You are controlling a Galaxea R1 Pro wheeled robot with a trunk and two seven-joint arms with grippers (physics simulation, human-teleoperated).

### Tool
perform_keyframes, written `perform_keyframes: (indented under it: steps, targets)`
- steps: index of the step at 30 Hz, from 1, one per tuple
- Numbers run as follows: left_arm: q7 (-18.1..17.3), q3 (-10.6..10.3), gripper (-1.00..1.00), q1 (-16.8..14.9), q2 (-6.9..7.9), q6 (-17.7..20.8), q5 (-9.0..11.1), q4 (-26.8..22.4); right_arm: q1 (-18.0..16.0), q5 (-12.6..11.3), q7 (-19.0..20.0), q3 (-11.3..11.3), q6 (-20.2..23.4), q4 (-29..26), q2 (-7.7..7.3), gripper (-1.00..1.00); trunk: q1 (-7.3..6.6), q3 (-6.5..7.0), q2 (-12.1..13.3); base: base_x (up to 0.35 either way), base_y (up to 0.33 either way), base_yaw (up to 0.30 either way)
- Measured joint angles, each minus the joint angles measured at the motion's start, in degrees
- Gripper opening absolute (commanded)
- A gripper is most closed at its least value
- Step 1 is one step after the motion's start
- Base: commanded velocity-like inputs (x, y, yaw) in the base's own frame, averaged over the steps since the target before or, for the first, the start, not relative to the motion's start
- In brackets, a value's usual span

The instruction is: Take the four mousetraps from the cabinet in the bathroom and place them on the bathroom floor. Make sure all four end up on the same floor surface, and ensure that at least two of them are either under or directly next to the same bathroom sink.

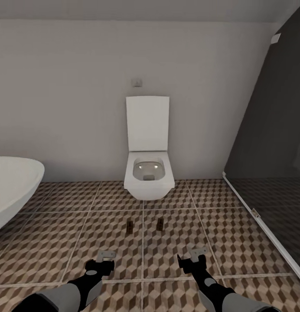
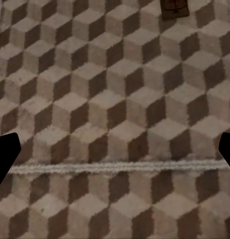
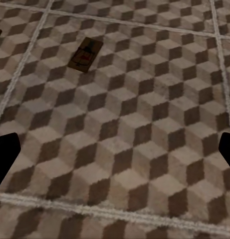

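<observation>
Two tiny flat tan-brown wooden mousetraps lie on the brown, beige and white cube-patterned bathroom floor tiles (image 1: 236,242), both just in front of the white wall-hung toilet (image 1: 148,173), which I'll use as my marker. The left mousetrap (image 1: 129,226) sits a little left of the toilet's middle, the right mousetrap (image 1: 160,223) a little right of it, near each other but apart. They look deliberately set on one floor surface, though no vanity sink is in sight here, only the rim of a white bathtub (image 1: 15,182) far left of the toilet.

The left gripper (image 1: 105,256) hangs low, nearer me than the traps, fingers spread and empty. The right gripper (image 1: 195,255) mirrors it, fingers likewise apart, holding nothing.
</observation>
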Motion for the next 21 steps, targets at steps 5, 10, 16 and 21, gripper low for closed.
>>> perform_keyframes:
  steps: [5, 10, 16, 21]
  targets:
    - [0.01, 0.00, 1.00, 0.00, -0.06, -0.02, 0.00, 0.10, 0.21, 0.00, 0.01, 0.00, -0.03, -0.02, -0.01, 1.00, -1.10, 0.90, 2.01, 0.000, 0.000, 0.000]
    - [0.01, 0.00, 1.00, 0.00, -0.08, -0.01, 0.00, 0.12, 0.26, 0.00, 0.01, 0.00, -0.04, -0.04, -0.01, 1.00, -2.20, 1.80, 4.01, 0.000, 0.000, 0.000]
    - [0.01, 0.00, 1.00, 0.01, -0.09, 0.04, 0.00, 0.15, 0.28, 0.00, 0.01, 0.00, -0.04, -0.03, -0.01, 1.00, -3.51, 2.87, 6.42, 0.000, 0.000, 0.000]
    - [0.02, 0.00, 1.00, 0.01, -0.13, 0.07, 0.00, 0.27, 0.30, 0.00, 0.01, 0.00, -0.04, -0.05, -0.01, 1.00, -4.61, 3.77, 8.42, 0.000, 0.000, 0.000]
